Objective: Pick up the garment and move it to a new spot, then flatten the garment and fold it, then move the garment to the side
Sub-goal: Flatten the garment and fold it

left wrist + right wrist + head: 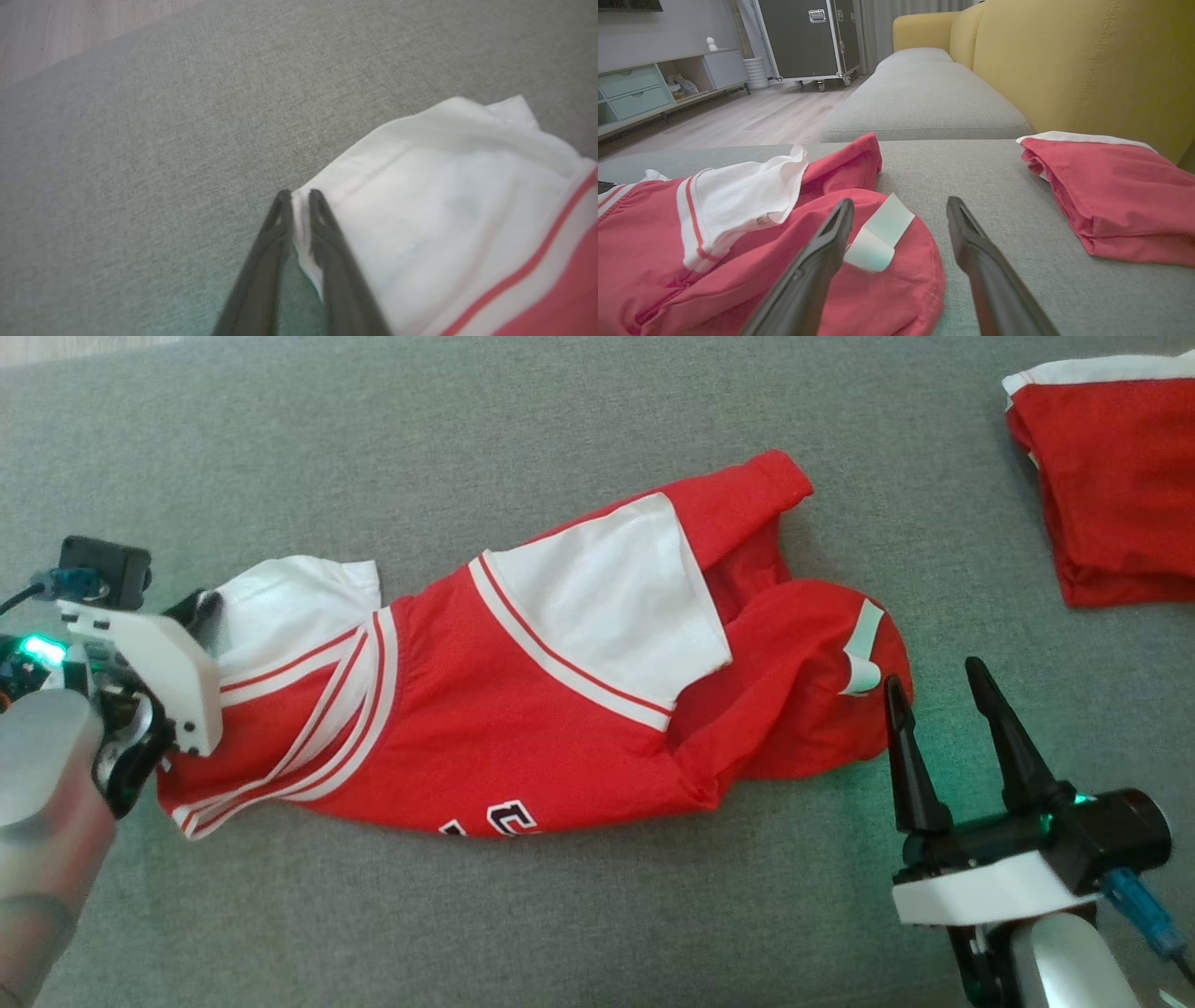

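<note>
Garment: red, white-striped, crumpled lengthwise.

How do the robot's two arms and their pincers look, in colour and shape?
The left pincer and the right pincer each have two long, dark, pointed fingers. Behind each sits a white bracket, a black camera with a blue cable plug, and a green light. The forearms are pale silver.
</note>
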